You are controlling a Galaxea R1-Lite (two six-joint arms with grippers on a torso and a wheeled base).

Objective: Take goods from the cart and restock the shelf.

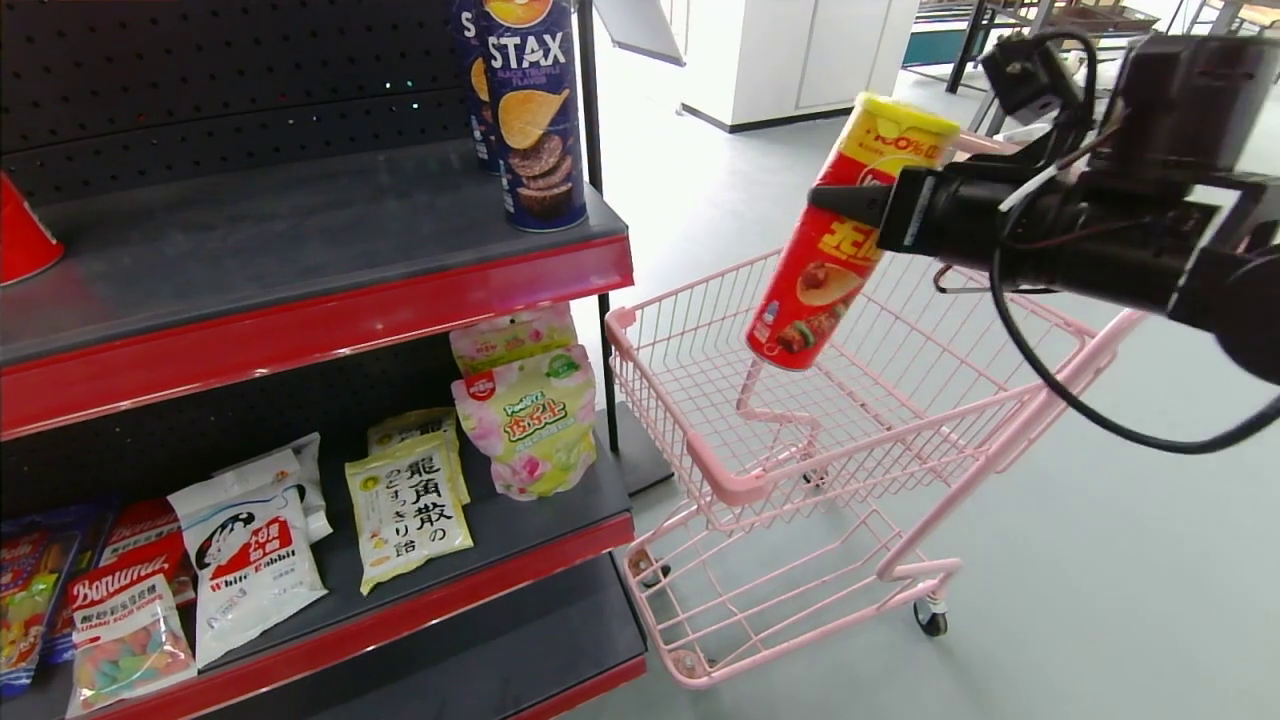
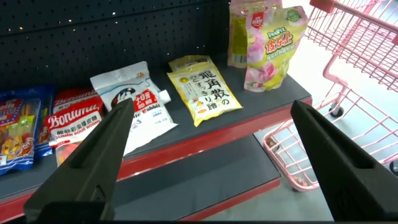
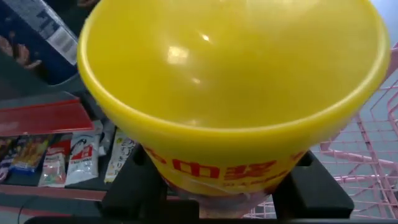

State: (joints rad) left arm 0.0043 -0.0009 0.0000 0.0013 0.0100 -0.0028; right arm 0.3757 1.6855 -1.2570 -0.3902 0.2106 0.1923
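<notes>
Grey floor | shelf frame-left holds snack bags, blue can | right gripper pinches red can over pink cart | left gripper fingers spread

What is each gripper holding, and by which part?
Right gripper holds the red chip can by its upper body, below the yellow lid. Left gripper is open, holding nothing.

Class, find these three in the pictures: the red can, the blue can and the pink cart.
red can point(image 1: 820, 285), head view, lower half of its label
blue can point(image 1: 535, 130), head view, middle of its front label
cart point(image 1: 620, 322), head view, front corner of its basket rim
</notes>
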